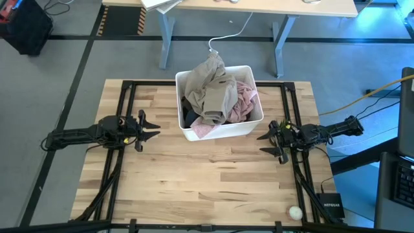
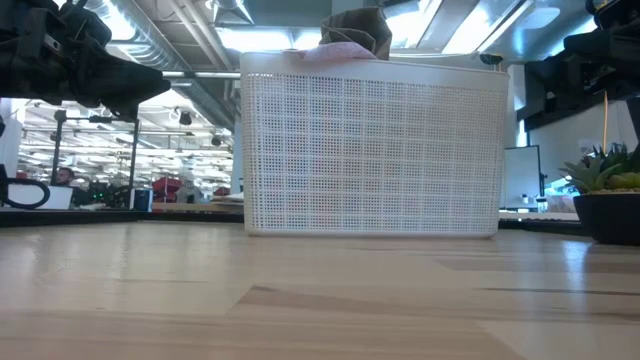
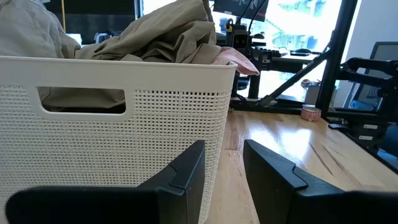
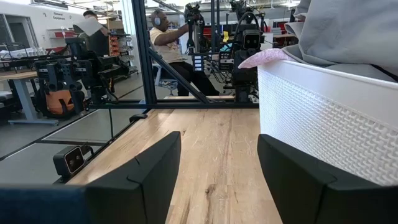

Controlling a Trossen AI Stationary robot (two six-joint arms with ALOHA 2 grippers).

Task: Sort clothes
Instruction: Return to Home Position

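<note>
From above, clothes (image 1: 217, 90) fill the bin (image 1: 220, 133) — low view hides most of them; both jaws released, empty.

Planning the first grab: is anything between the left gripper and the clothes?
Yes: the white bin wall. The clothes lie inside it, heaped above its rim; the open left gripper waits beside it, so it must go over.

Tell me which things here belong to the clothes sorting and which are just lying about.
Part of the job:
- khaki-beige fabric garment on top of the pile
- pale pink fabric garment
- black fabric garment
- white perforated plastic bin holding them

Lying about:
- small white ball at the table's corner
- black router box
</note>
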